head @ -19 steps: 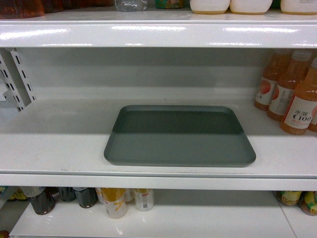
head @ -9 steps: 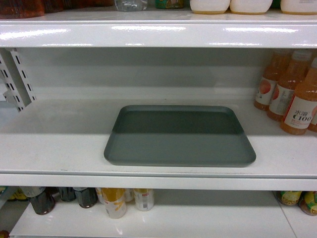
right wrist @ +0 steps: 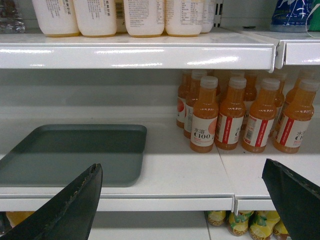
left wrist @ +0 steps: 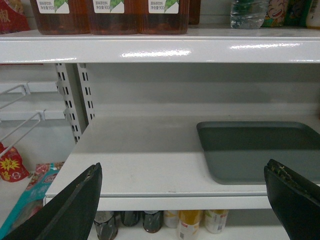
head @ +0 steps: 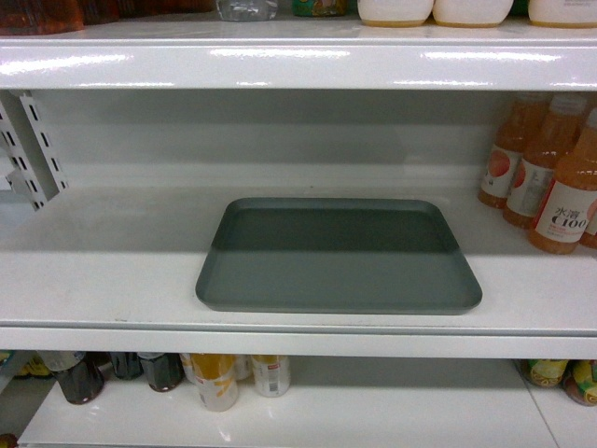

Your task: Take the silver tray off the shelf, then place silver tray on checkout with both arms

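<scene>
The silver tray (head: 336,257) lies flat on the white shelf (head: 103,280), near its front lip. In the left wrist view the silver tray (left wrist: 260,150) is ahead to the right, and my left gripper (left wrist: 182,172) stands wide open in front of the shelf (left wrist: 135,160) edge, holding nothing. In the right wrist view the silver tray (right wrist: 70,152) is ahead to the left, and my right gripper (right wrist: 180,170) is wide open short of the shelf (right wrist: 185,170) lip. Neither gripper shows in the head view. The checkout is out of view.
Orange juice bottles (head: 550,177) stand on the same shelf right of the tray; the same juice bottles (right wrist: 240,115) fill the right wrist view. An upper shelf (head: 298,65) hangs over the tray. Bottles and cans (head: 224,378) sit on the lower shelf. Slotted uprights (left wrist: 75,100) stand at left.
</scene>
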